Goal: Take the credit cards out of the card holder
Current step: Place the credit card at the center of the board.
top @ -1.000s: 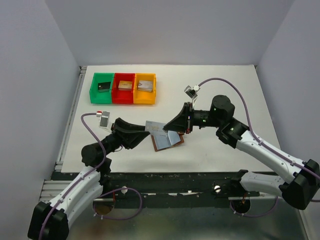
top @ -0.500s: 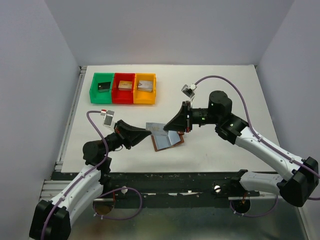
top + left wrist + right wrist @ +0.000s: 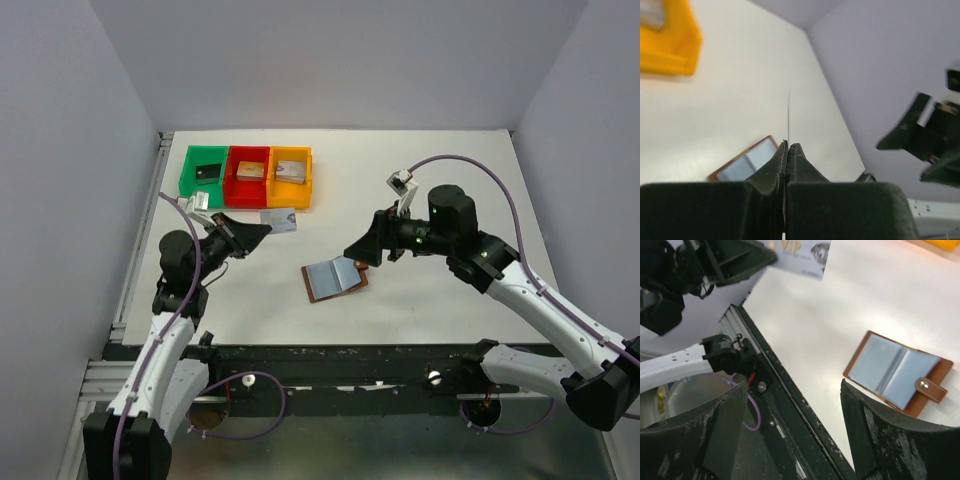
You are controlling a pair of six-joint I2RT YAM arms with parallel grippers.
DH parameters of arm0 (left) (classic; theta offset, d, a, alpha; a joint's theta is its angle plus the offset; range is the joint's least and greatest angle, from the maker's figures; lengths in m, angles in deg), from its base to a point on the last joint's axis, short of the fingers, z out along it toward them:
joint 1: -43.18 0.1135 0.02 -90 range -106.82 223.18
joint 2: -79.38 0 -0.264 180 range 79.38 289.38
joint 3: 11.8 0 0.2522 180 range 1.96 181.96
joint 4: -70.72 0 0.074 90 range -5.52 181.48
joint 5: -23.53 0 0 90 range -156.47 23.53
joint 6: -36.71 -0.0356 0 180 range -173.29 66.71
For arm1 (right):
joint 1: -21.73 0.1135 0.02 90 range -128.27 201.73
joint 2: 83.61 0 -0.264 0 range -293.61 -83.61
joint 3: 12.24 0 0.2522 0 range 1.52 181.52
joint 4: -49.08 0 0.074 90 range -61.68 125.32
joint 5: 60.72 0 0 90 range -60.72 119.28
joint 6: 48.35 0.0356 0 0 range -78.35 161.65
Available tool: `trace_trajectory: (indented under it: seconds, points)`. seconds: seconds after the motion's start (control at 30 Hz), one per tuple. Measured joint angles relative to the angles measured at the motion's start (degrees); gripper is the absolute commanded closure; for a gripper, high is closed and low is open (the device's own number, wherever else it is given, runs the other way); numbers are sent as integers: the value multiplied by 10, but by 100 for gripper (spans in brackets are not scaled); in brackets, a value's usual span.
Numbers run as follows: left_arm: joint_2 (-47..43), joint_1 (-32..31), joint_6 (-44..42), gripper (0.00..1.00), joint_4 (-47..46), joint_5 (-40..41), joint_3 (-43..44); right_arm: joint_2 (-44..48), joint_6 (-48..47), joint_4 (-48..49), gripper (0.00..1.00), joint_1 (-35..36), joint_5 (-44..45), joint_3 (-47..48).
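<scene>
The brown card holder [image 3: 335, 278] lies open on the white table, its light blue lining up and its snap tab to the right. My left gripper [image 3: 258, 231] is shut on a silvery credit card [image 3: 279, 221], held in the air just below the orange tray. In the left wrist view the card [image 3: 788, 112] shows edge-on between the closed fingers, with the card holder [image 3: 746, 161] beyond. My right gripper [image 3: 358, 251] stands open and empty just above and right of the holder. Its wrist view shows the holder [image 3: 896, 372] and the "VIP" card [image 3: 801, 252].
Green [image 3: 190, 177], red [image 3: 231, 178] and orange [image 3: 306, 180] trays stand in a row at the back left, each with a small block inside. The table's black front rail [image 3: 790, 405] runs below the right gripper. Grey walls enclose the table.
The left gripper closed on the card and carried it left and back, away from the holder. The right gripper opened and drew back slightly to the right.
</scene>
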Motion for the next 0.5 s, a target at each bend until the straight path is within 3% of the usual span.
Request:
trace_trajectory:
  seconds: [0.23, 0.5]
  points:
    - [190, 76, -32, 100, 130, 39, 31, 5, -20, -21, 20, 0, 45, -50]
    - [368, 120, -66, 100, 134, 49, 96, -5, 0, 6, 22, 1, 36, -101]
